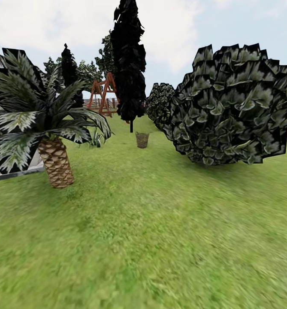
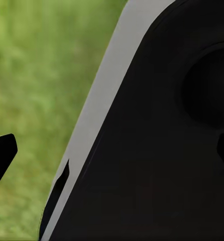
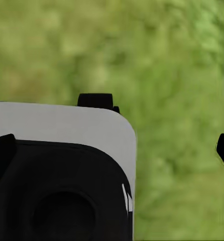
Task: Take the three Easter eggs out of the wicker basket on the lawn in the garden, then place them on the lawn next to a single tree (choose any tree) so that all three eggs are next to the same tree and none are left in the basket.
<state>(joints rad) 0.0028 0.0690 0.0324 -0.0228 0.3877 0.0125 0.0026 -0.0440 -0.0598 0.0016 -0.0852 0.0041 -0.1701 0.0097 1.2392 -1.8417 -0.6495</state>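
Far up the lawn (image 1: 143, 240), the wicker basket (image 1: 142, 140) is spotted, upright on the grass, just below the narrow black cypress (image 1: 128, 60) and between the scaly-trunked palm (image 1: 53, 141) and the big dark bush (image 1: 233, 107); whether eggs lie inside cannot be made out at this range; a red swing frame (image 1: 104, 92) is seen beyond. Grass is shown under both wrist cameras, with dark robot housing close by; only dark finger tips are caught at the edges, so the state of the jaws, left or right, cannot be told. The approach step is judged to be in hand; a drive straight ahead is called for, then a reach into the basket.
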